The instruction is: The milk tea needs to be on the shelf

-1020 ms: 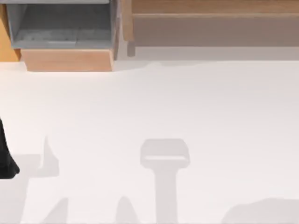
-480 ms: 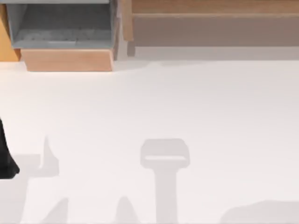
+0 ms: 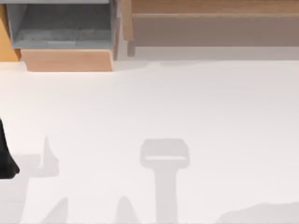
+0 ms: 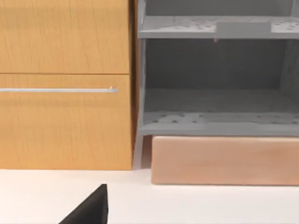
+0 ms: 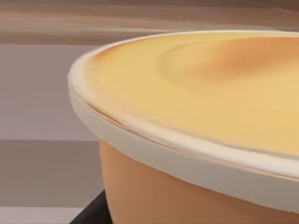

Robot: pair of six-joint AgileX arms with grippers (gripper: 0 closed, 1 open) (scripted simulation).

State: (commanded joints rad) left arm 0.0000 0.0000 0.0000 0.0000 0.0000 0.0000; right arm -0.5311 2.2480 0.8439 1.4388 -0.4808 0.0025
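Top view: the shelf [image 3: 210, 23] is running along the far edge of the white table [image 3: 187, 102], right of a grey open cabinet [image 3: 60, 28]. Left arm [image 3: 5, 158] is sitting at the table's left edge, well short of the shelf.

Left wrist view: facing the grey cabinet [image 4: 215, 84] and a wooden drawer front [image 4: 65, 84]; a dark fingertip [image 4: 91, 210] is showing, grip state unclear.

Right wrist view: milk tea cup [image 5: 196, 140] is sitting close to the lens, the shelf [image 5: 70, 93] behind it; whether it is gripped, cannot tell.
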